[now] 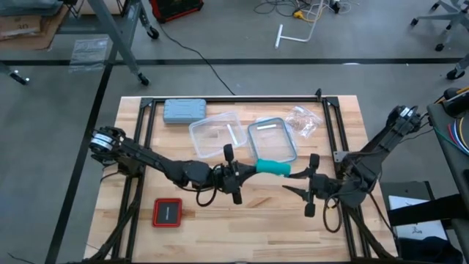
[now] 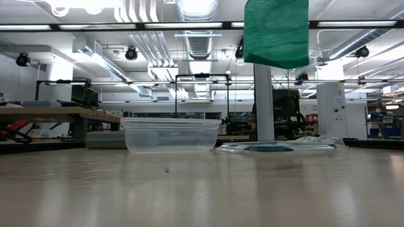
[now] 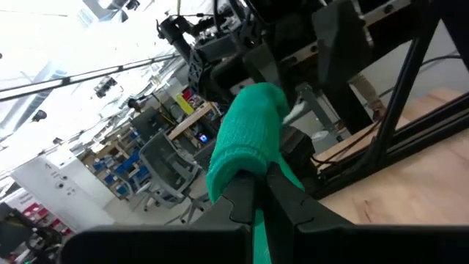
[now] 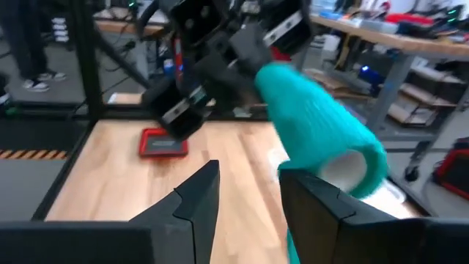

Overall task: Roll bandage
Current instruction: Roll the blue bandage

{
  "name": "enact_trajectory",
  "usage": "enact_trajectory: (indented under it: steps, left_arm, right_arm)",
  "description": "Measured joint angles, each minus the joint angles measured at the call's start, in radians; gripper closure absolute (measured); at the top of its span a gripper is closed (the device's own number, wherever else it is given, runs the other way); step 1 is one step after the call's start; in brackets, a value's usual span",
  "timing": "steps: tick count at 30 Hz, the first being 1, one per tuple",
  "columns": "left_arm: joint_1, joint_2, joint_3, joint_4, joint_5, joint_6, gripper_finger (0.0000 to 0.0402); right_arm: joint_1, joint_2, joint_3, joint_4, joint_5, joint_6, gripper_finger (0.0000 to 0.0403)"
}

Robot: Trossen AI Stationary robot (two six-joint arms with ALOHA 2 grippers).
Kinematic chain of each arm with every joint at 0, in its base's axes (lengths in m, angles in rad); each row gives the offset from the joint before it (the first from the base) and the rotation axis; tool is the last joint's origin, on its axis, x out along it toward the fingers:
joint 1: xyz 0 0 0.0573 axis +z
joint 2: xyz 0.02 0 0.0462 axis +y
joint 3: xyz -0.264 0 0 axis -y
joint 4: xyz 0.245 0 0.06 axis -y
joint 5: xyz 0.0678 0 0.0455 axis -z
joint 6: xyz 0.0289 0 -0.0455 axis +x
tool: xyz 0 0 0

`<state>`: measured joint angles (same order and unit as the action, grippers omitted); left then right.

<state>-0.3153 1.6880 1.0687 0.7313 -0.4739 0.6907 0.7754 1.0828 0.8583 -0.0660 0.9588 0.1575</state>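
The teal-green bandage (image 1: 272, 168) is a short thick roll held up over the middle of the table. In the low view the bandage (image 2: 276, 31) hangs well clear of the tabletop. My left gripper (image 1: 251, 173) comes from the table's left and is shut on the roll's left end. My right gripper (image 1: 292, 185) stands open just right of the roll. In the right wrist view the roll's open end (image 4: 350, 167) sits right beside one finger (image 4: 322, 198) of my right gripper (image 4: 249, 191). My left gripper (image 3: 260, 194) pinches the bandage's near end (image 3: 242, 165) between its two fingers, coming about level from the table's left. The roll sticks out past the fingertips along their line, lifted clear of the table. Whether my right gripper touches the roll's other end, I cannot tell.
A clear plastic container (image 1: 216, 136) and a teal-rimmed lid (image 1: 272, 139) lie just beyond the grippers. A grey-blue case (image 1: 183, 110) sits at the far left, a crumpled plastic bag (image 1: 304, 121) at the far right, and a red square pad (image 1: 167, 213) near the front left.
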Motion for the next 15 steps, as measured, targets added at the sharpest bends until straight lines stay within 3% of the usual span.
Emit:
enact_trajectory:
  steps: [10, 15]
  left_arm:
    - [0.001, 0.001, 0.000, -0.002, 0.039, -0.050, 0.0401]
    - [0.000, -0.007, 0.000, 0.002, 0.044, -0.055, 0.0401]
  right_arm:
    - [0.006, 0.064, 0.056, -0.018, 0.037, -0.052, 0.0295]
    - [0.033, 0.053, 0.065, -0.148, 0.040, 0.086, 0.0303]
